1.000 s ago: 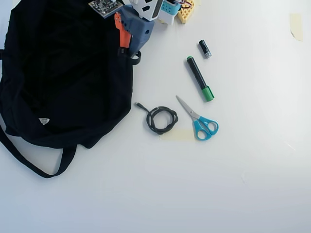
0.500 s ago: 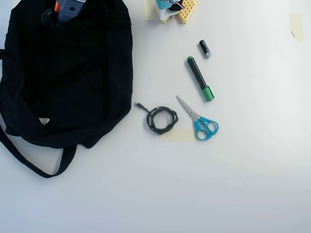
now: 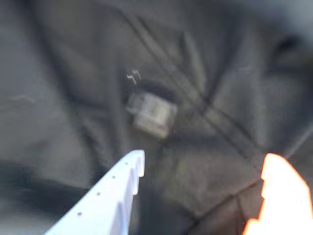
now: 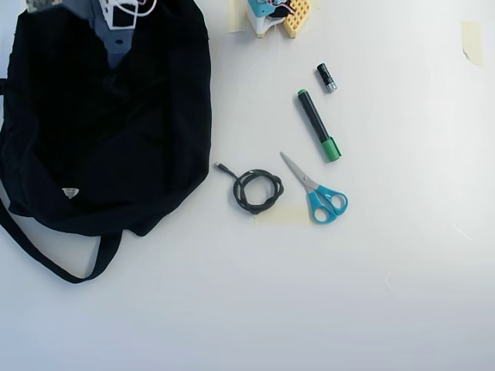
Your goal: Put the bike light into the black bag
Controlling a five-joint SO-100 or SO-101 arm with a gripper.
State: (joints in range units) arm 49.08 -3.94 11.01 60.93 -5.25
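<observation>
In the overhead view the black bag (image 4: 108,131) fills the surface's (image 4: 371,294) nine-to-eleven o'clock area, my arm reaching over its top edge. In the blurred wrist view my end effector (image 3: 203,164) hangs with fingers apart and empty over dark fabric; a small pale blurred block (image 3: 151,115) lies at about eleven o'clock from it, but I cannot tell whether that is the bike light.

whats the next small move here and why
Probably lift the gripper up and away from the black bag: its jaws stand open and empty over the fabric, and no bike light shows on the table in the overhead view.
</observation>
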